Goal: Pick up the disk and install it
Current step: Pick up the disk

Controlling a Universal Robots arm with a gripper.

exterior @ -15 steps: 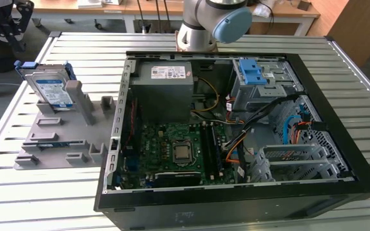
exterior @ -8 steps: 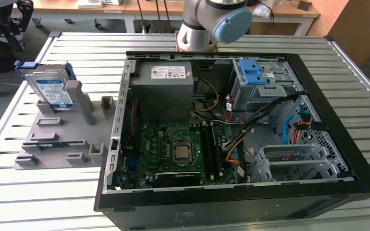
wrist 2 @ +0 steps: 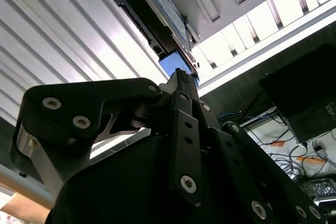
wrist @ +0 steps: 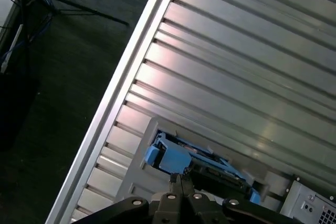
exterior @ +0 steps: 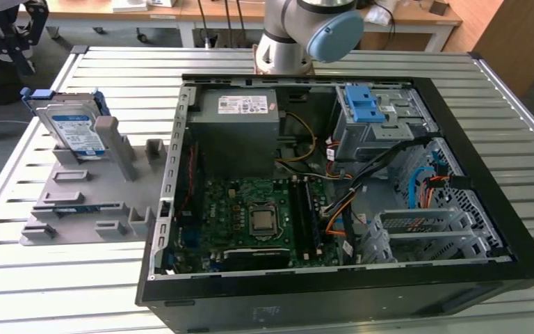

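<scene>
Currently the disk (exterior: 74,129) stands on edge in a grey holder (exterior: 81,203) on the slatted worktop (exterior: 63,292), to the exterior view's left of the open computer case (exterior: 341,306). In the second wrist view the tool (wrist 2: 181,76) points toward the disk's blue rail, fingertips closed together, gripping nothing.

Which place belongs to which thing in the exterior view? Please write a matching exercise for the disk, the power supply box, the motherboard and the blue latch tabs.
Things
1 the disk
2 power supply box
3 motherboard
4 blue latch tabs

Places
A flat in the case, at the end nearest the camera
B upright in the grey holder, outside the case
C on the drive cage
D in the case, between the motherboard and the arm

Pairs: 1-B, 2-D, 3-A, 4-C
</scene>
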